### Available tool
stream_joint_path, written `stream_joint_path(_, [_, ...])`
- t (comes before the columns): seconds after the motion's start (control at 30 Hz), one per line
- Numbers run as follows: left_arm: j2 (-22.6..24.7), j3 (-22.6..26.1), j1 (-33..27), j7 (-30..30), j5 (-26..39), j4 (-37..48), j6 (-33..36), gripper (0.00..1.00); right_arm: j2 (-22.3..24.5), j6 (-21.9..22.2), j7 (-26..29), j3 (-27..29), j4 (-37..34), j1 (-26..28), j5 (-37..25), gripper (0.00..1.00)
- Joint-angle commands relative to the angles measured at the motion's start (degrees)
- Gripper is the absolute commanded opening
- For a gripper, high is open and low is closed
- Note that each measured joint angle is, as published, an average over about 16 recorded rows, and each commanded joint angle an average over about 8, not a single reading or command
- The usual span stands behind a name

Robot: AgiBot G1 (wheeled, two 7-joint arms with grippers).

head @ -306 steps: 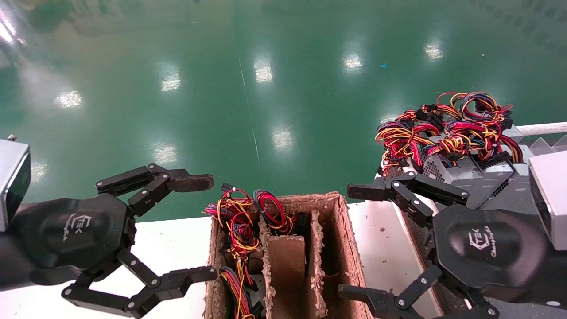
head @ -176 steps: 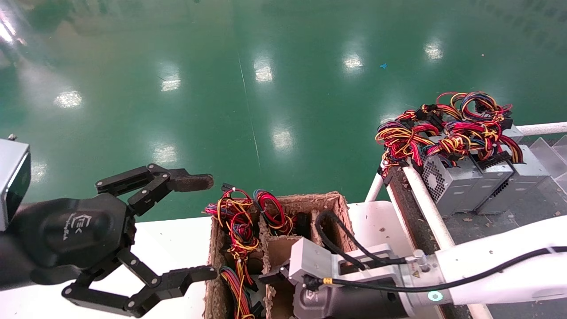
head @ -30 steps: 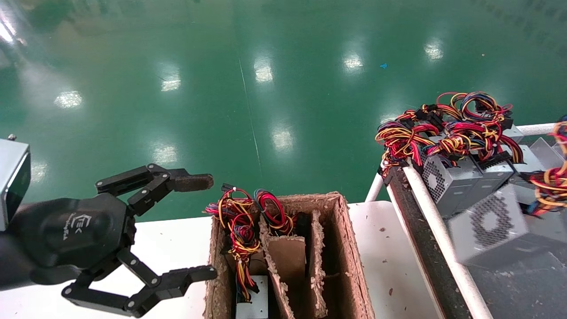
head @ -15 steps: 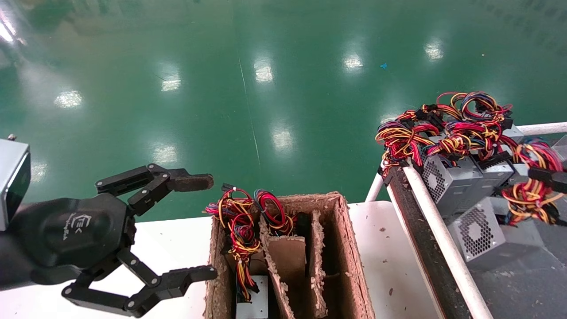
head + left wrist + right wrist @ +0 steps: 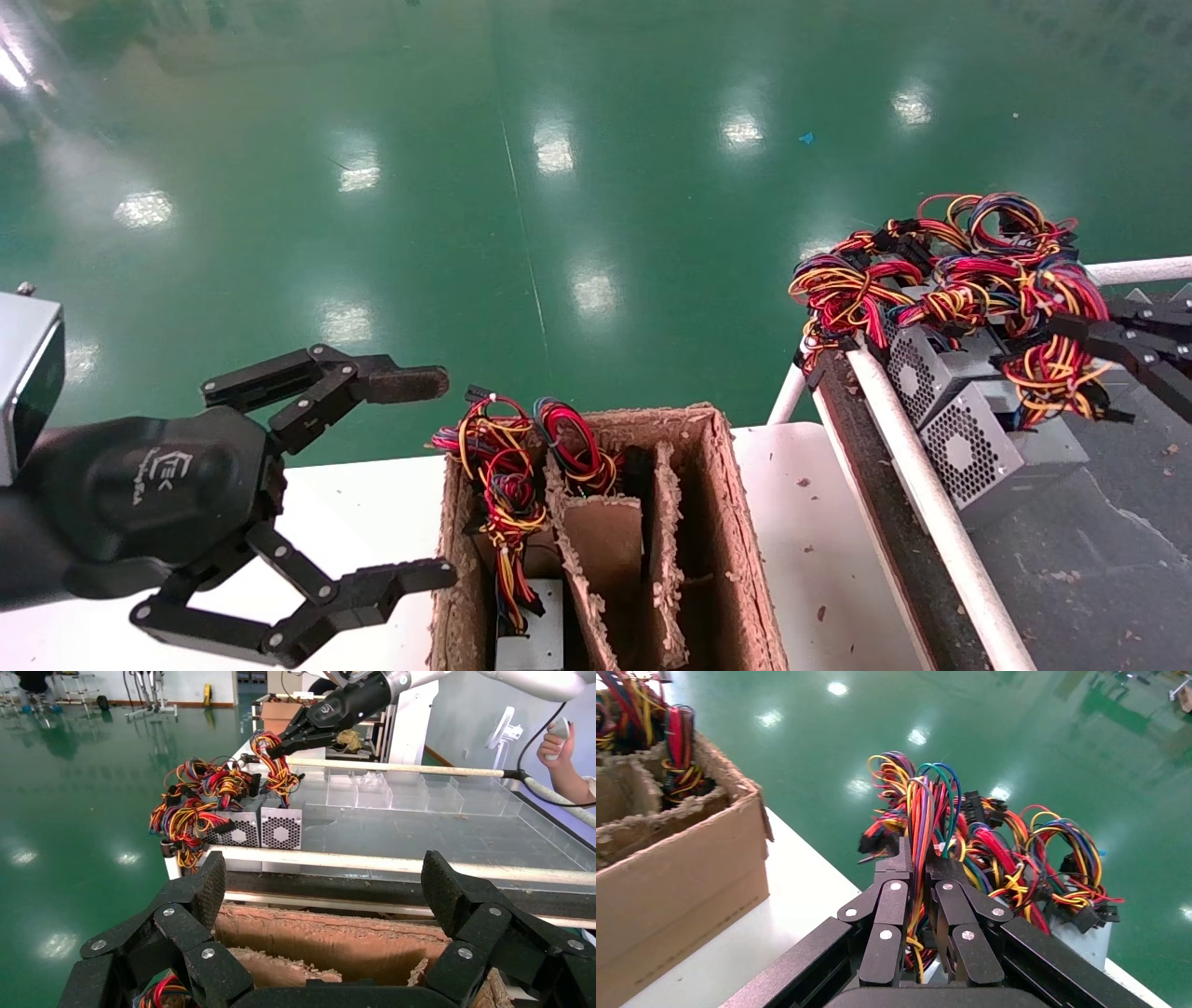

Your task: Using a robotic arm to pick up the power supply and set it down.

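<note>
The power supply is a grey box with a honeycomb vent face. It sits low over the dark belt, right beside the row of other units. My right gripper reaches in from the right edge and is shut on its red, yellow and orange wire bundle. In the right wrist view the fingers clamp those wires. The left wrist view shows the same box under the white robotic arm's gripper. My left gripper hangs open and empty, left of the cardboard box.
Other power supplies with tangled wires stand at the belt's far end. A white rail separates belt and white table. The divided box holds more wired units. Clear dividers lie beyond.
The right gripper has carried the power supply by its wires down and leftward, up against the row of units by the rail. The left arm has not moved.
</note>
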Motion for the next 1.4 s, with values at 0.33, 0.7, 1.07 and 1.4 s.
stream_joint_path(0.33, [0.00, 0.00, 0.00, 0.00, 0.00, 0.00, 0.00, 1.00, -4.36, -5.89, 0.15, -4.98, -5.81, 11.67, -6.10, 1.00])
stream_joint_path(0.7, [0.00, 0.01, 0.00, 0.00, 0.00, 0.00, 0.00, 1.00, -5.74, -9.62, 0.02, -6.70, -9.50, 16.33, -8.01, 1.00])
stream_joint_path(1.07, [0.00, 0.01, 0.01, 0.00, -0.01, 0.01, -0.01, 1.00, -6.41, -11.48, -1.12, -7.29, -9.20, 16.98, -7.94, 1.00])
stream_joint_path(1.4, [-0.01, 0.01, 0.01, 0.01, -0.01, 0.02, -0.01, 1.00, -7.91, -12.20, -0.26, -7.55, -5.97, 15.14, -4.86, 1.00])
